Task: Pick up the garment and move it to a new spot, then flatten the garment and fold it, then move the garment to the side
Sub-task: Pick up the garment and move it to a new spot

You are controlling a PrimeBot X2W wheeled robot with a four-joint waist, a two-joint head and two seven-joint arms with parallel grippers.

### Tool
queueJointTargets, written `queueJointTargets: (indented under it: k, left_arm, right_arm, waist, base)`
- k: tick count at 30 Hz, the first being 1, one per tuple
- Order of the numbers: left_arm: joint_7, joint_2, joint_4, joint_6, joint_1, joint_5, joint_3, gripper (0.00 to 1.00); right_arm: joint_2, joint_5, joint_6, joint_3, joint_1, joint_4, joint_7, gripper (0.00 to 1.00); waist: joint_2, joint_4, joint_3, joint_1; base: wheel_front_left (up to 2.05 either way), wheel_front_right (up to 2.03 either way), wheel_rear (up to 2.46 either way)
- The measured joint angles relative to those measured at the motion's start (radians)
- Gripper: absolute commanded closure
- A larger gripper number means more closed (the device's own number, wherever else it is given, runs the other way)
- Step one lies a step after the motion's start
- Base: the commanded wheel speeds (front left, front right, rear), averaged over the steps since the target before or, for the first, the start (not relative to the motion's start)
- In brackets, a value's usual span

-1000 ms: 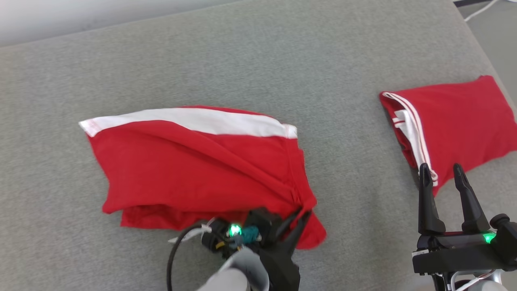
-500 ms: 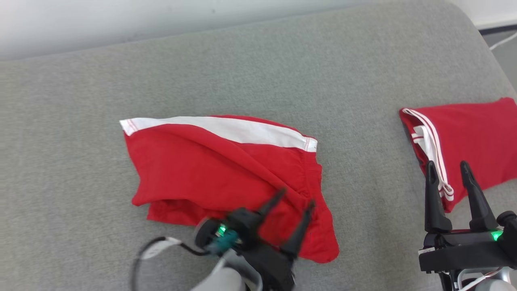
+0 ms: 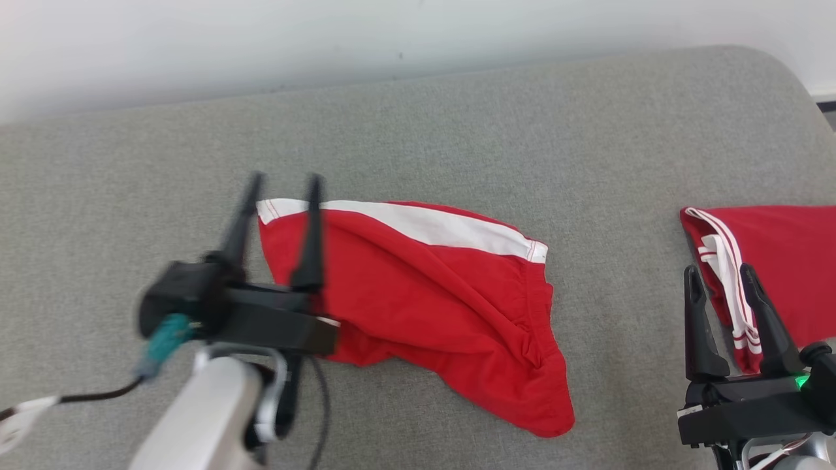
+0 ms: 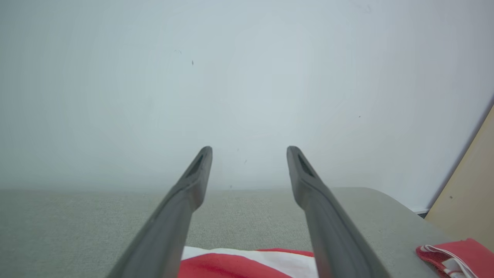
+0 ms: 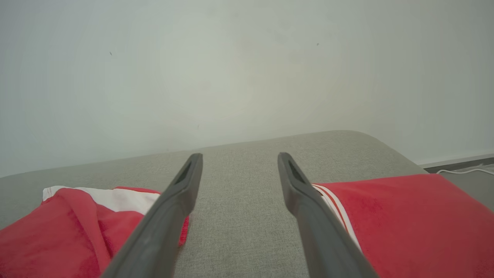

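Head view: left hand [image 3: 286,177], spread wide and empty at centre-left, should squarely pinch the waistband corner [image 3: 271,209] of the red shorts [image 3: 424,294].

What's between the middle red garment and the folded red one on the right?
Only bare grey padding, in the head view, separates the middle garment from the folded one.

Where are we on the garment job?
Done, apparently: the creased garment lies on the grey surface, placed mid-way; a folded garment sits at the right. In hand: nothing. The left pincer hovers open over its white-banded corner, and the right pincer is open beside the folded one. Left: it is bunched toward its lower corner, so flattening, folding and moving aside probably remain.
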Motion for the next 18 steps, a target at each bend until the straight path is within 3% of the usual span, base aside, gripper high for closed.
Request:
queueJointTargets:
  k: [5,11,18]
  left_arm:
    - [-0.002,0.017,-0.057,-0.025,0.098,0.064,0.163,0.0]
    - [-0.003,0.036,-0.115,-0.099,0.228,0.137,0.314,0.0]
    - [-0.003,0.024,-0.156,-0.166,0.367,0.216,0.422,0.0]
  right_arm:
    - [-0.003,-0.001,0.0,0.01,0.005,0.004,0.002,0.0]
    - [-0.01,-0.001,0.0,0.032,0.024,0.012,0.006,0.0]
    - [-0.016,-0.011,0.0,0.035,0.048,0.025,0.008,0.0]
  waist:
    - [0.0,0.012,-0.027,-0.0001]
    - [0.0,0.02,-0.058,-0.0001]
    - [-0.0001,0.029,-0.091,-0.0002]
  base:
    - [0.0,0.0,0.0]
    - [0.0,0.0,0.0]
    - [0.0,0.0,0.0]
